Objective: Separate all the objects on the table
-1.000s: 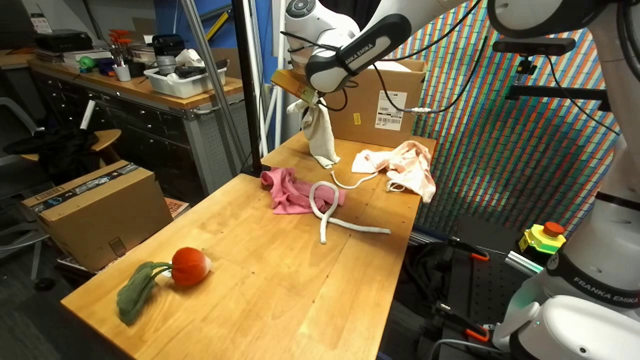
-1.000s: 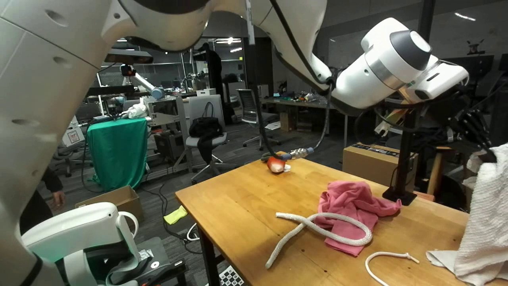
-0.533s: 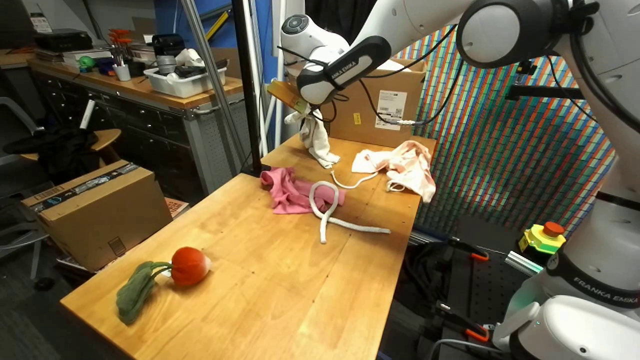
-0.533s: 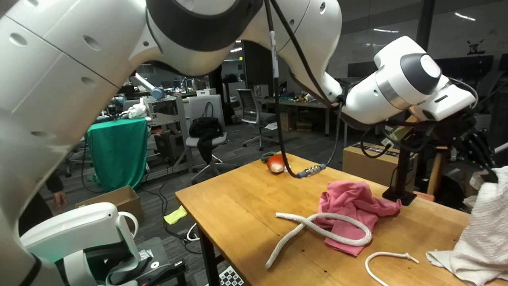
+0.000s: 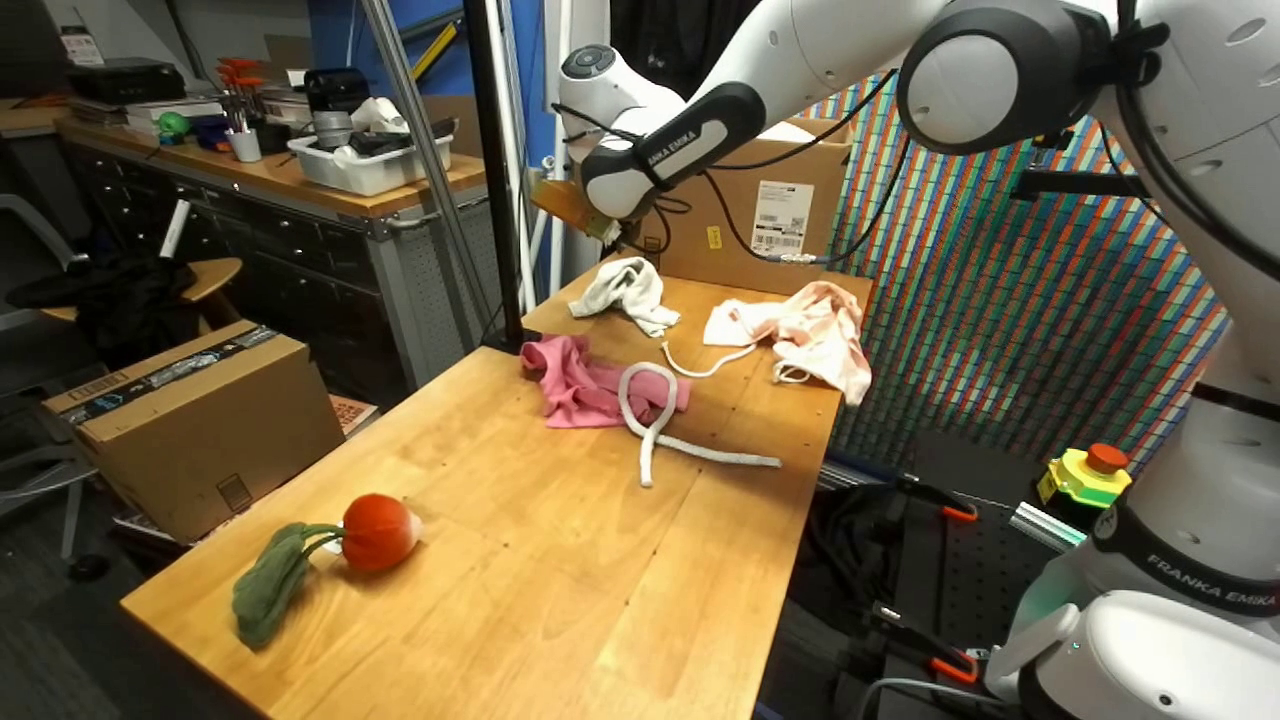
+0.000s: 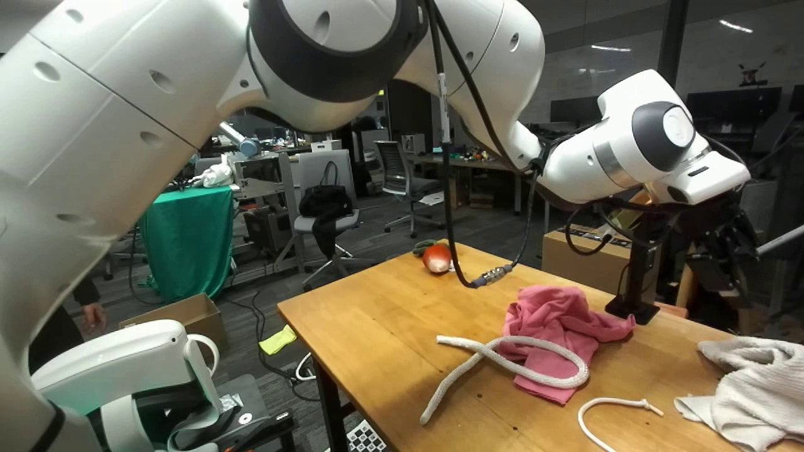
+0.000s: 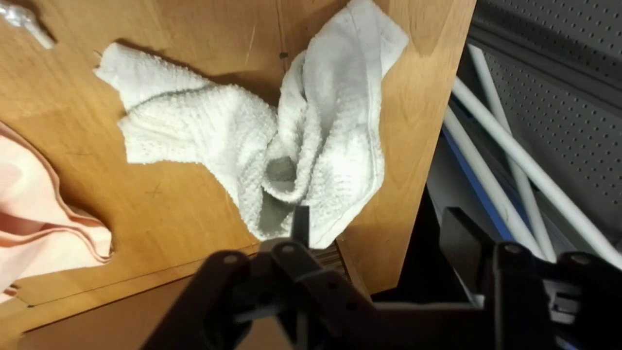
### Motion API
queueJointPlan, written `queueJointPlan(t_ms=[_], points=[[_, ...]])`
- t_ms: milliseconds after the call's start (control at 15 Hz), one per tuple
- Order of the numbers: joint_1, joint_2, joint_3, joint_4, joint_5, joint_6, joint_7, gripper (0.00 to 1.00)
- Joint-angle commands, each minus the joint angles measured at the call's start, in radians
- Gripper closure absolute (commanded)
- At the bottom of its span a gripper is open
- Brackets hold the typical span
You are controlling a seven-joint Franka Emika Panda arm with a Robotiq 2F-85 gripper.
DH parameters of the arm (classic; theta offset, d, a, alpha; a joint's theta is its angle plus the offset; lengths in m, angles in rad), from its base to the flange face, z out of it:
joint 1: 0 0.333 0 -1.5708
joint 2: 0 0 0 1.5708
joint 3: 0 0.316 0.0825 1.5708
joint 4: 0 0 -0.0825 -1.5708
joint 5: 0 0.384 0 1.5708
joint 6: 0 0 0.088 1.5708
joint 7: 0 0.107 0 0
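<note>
Well, the black two-finger gripper (image 7: 378, 224) stands wide apart; the crumpled fuzzy off-white cloth (image 7: 248, 126) lies on the light-wood table (image 5: 570, 540); best lift straight up, slowly, so nothing drags it.

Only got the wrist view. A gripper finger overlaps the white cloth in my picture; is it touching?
Observer: Looks clear: an exterior view shows a gap between the gripper and the white cloth.
Operator: Any cloth outside my frame?
Observer: Yes, a pink cloth, crumpled on the table.
Operator: Is it separate from everything else?
Observer: No, in both exterior views a thick white rope lies with its loop partly over it.
</note>
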Motion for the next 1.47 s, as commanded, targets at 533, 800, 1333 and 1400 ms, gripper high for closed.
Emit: queueJointPlan(t_ms=[533, 800, 1333, 1400], points=[[0.044, -0.147, 0.223, -0.265, 0.239, 0.021, -0.521, 0.00], [0.041, -0.172, 0.289, -0.321, 0.332, -0.009, -0.735, 0.00], [0.029, -0.152, 0.298, -0.318, 0.437, -0.218, -1.198, 0.00], [0.032, -0.143, 0.287, -0.305, 0.426, -0.256, -1.244, 0.00]])
